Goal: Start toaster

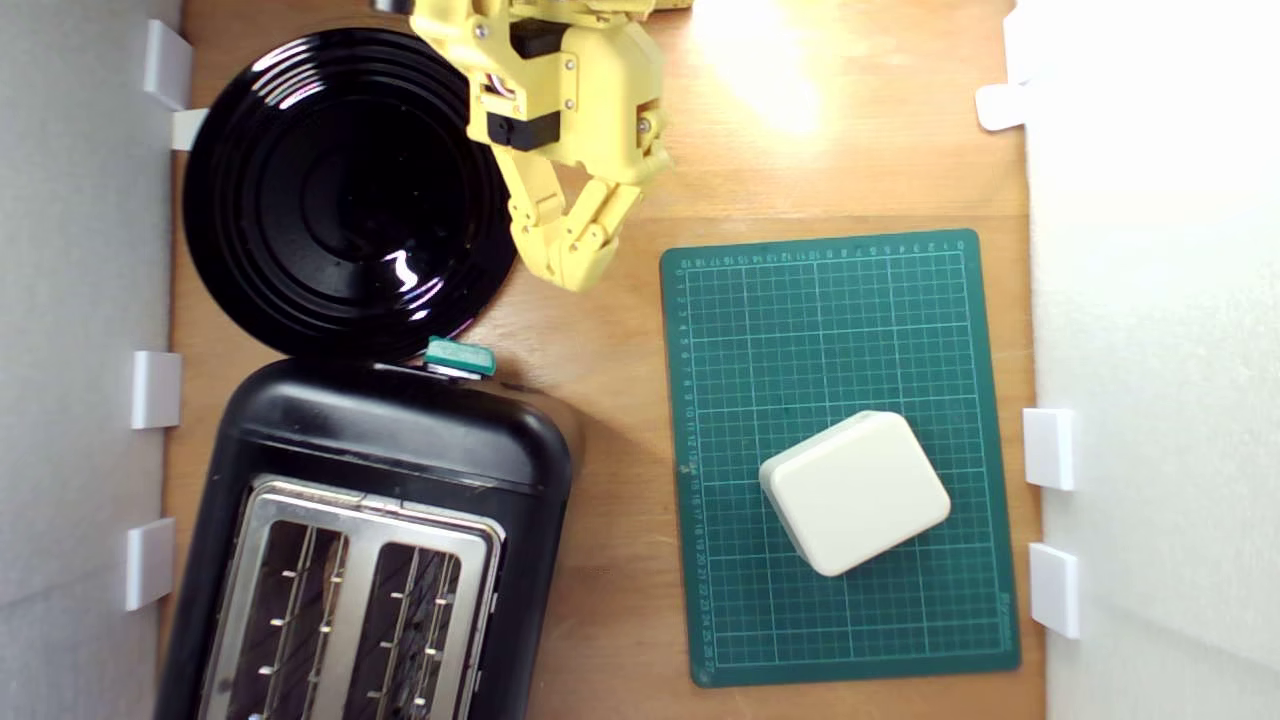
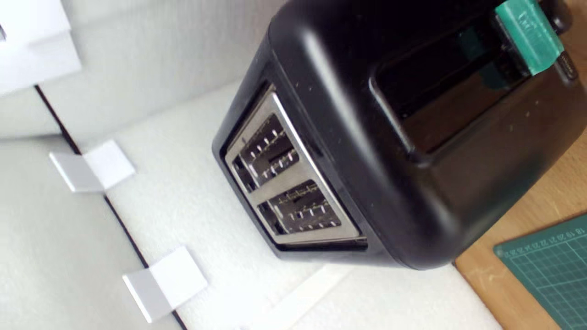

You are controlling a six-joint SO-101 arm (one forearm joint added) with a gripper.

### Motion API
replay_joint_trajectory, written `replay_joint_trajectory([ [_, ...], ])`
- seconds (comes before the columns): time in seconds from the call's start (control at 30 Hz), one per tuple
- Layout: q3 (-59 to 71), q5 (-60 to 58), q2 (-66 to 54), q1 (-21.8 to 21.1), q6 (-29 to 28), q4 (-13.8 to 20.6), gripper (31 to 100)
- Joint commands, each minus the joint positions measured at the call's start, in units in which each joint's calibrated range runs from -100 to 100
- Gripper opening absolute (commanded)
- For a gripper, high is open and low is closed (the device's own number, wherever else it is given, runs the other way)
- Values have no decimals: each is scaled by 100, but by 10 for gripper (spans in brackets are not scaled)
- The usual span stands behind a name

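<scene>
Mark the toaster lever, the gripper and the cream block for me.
teal lever (image 1: pixel 460 356), exterior view, on its top face.
gripper (image 1: pixel 572 262), exterior view, at the fingertips.
cream block (image 1: pixel 856 491), exterior view, middle of its top.

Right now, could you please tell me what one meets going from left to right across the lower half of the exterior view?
Toaster → green mat → cream box.

The only readable marks are the small pale ruler numbers printed along the edges of the green cutting mat (image 1: pixel 840 460), running beside its grid lines, with 18 to 24 legible on its corner in the wrist view (image 2: pixel 550 275).
</scene>
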Motion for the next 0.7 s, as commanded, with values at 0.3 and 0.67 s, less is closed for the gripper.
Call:
replay_joint_trajectory([
  [0.3,2552,-7,-2328,-260,-376,-66,314],
  [0.67,4179,1,-3677,-260,-659,-56,314],
])
